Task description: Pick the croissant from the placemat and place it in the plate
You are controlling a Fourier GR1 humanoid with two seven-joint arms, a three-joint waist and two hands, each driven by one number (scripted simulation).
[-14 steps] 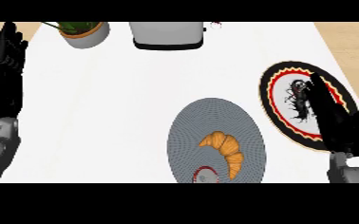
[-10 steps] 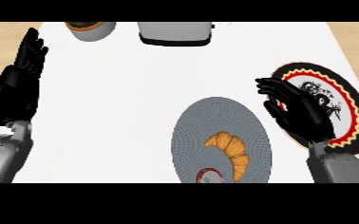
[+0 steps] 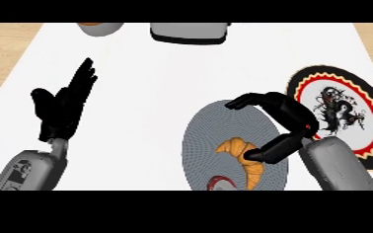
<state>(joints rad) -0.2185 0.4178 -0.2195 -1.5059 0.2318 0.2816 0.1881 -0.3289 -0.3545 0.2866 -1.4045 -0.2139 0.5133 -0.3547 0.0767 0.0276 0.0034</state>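
Observation:
A golden croissant [image 3: 244,154] lies on the round grey placemat [image 3: 211,133] at the lower middle of the counter. My right hand [image 3: 287,116] hovers over the placemat's right side, fingers curved, thumb tip over the croissant's middle, holding nothing. The plate [image 3: 331,101], white with a black figure and a red, black and yellow rim, sits to the right, partly hidden by my right forearm. My left hand [image 3: 64,106] rests open at the left, fingers up.
A grey toaster-like box [image 3: 189,31] stands at the back centre. A white pot [image 3: 100,27] sits at the back left. A small red and white object [image 3: 221,183] shows at the placemat's lower edge.
My right hand has moved left from over the plate to above the placemat and curled toward the croissant. The left hand has shifted right, into the view.

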